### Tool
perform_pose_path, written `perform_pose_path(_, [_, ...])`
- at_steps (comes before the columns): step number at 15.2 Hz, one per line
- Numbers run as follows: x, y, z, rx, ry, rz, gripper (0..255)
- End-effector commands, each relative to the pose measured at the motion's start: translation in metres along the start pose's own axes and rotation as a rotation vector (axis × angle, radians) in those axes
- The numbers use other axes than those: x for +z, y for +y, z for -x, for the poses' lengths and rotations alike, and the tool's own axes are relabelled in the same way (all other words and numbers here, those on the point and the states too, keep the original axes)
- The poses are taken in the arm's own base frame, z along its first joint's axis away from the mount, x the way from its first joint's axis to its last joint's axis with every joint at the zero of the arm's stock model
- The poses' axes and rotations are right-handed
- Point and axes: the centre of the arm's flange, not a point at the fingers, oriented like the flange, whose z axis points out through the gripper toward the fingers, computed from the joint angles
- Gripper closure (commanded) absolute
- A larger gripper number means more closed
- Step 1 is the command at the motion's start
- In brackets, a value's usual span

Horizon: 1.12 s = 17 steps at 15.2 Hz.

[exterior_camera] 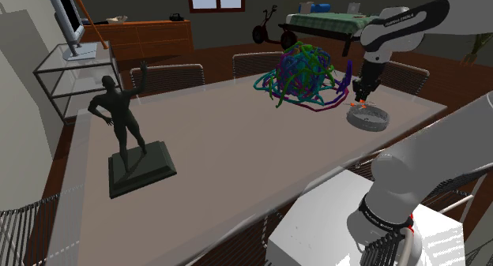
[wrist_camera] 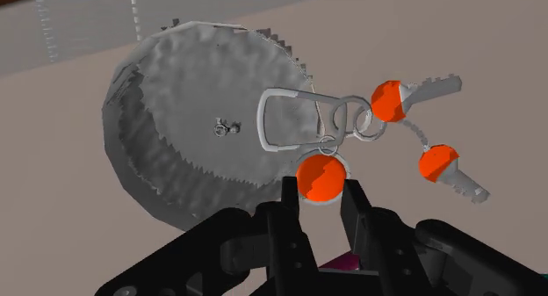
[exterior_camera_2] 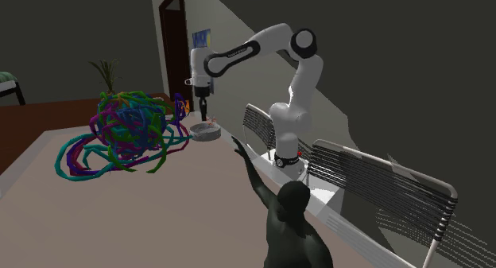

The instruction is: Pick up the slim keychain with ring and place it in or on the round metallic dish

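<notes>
We hold the keychain by one orange key head, the gripper closed on it, partly over the rim of the dish. We judge it light, loose-jointed and swing-prone; the rigid head offers the firmest purchase.

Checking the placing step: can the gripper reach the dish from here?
Probably yes. The gripper, shut on the keychain, hangs just above the dish with nothing between them. The cord tangle lies beside the dish, not over it.
</notes>
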Motion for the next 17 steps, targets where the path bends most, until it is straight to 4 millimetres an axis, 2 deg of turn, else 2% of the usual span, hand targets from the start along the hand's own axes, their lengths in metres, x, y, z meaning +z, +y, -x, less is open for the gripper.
perform_pose_path(1, [-0.001, 0.027, -0.005, -0.001, 0.0, 0.001, 255])
perform_pose_path(7, [-0.003, 0.101, -0.028, -0.001, 0.0, 0.001, 255])
perform_pose_path(17, [0.05, 0.101, -0.027, -0.001, 0.0, 0.001, 255])
